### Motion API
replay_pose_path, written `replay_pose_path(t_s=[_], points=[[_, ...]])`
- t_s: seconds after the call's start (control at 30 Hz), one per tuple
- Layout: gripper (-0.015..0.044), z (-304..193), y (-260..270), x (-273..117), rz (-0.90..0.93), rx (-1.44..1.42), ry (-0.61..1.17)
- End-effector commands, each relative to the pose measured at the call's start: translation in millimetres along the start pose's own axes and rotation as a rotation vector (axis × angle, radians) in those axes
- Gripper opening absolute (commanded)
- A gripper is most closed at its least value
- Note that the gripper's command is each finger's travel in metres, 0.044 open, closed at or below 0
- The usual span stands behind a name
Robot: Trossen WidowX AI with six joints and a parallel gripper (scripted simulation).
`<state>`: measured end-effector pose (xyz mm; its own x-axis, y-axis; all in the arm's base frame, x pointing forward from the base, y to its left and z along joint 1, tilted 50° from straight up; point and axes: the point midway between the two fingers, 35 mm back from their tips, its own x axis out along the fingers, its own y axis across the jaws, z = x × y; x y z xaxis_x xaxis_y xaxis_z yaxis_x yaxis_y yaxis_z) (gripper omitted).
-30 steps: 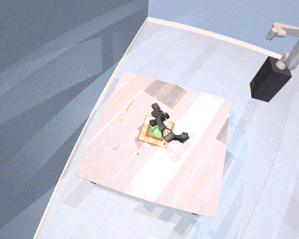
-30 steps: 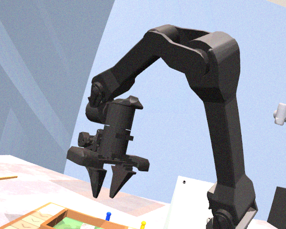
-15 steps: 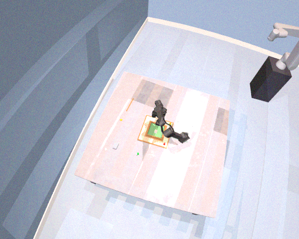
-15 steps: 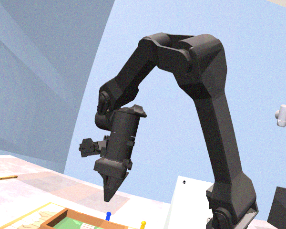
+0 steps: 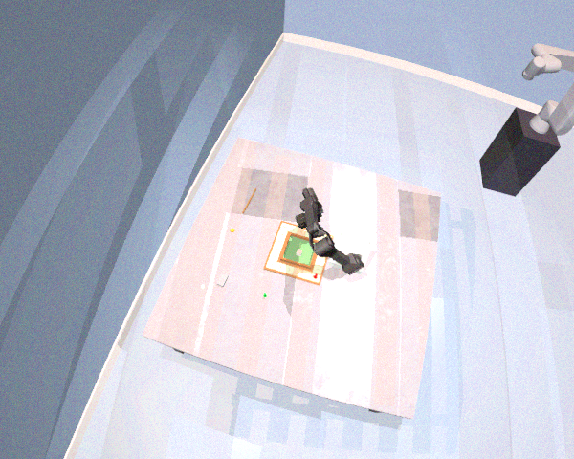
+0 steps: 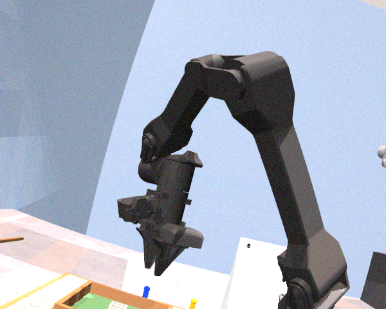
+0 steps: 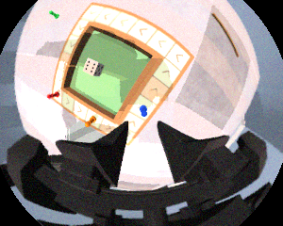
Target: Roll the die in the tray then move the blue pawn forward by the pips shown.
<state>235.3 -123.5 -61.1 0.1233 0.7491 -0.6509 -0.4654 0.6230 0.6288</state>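
Observation:
The white die (image 5: 298,251) (image 6: 118,304) (image 7: 91,67) lies in the green-floored tray (image 5: 297,265) (image 6: 119,294) (image 7: 141,89). Its top face appears to show six pips in the wrist view. The blue pawn (image 6: 146,291) (image 7: 143,111) stands upright on the track of the board (image 5: 274,256) (image 6: 36,297) (image 7: 124,22), outside the tray wall; the arm hides it in the top view. My gripper (image 6: 152,271) (image 7: 143,123) is partly open and empty. It is above the board area, higher than the blue pawn, which shows just beyond the fingertip gap in the wrist view.
A yellow pawn (image 6: 193,303) stands near the blue one. An orange pawn (image 7: 91,121) and a red pawn (image 5: 315,275) (image 7: 53,95) are also on the board. A green pawn (image 5: 264,295) (image 7: 54,14), yellow piece (image 5: 231,229), pale card (image 5: 222,280) and brown stick (image 5: 249,201) (image 6: 5,240) lie off it.

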Motion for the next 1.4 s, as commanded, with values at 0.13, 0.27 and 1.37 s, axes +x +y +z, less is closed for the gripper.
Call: replay_pose_path(t_s=[0.13,0.27,1.37], points=[[0.02,-0.6,-3.6,9.3,-0.007,-0.026,0.003],[0.02,-0.6,-3.5,14.1,-0.007,-0.026,0.003],[0.0095,-0.4,-3.8,55.5,-0.006,-0.027,0.001]])
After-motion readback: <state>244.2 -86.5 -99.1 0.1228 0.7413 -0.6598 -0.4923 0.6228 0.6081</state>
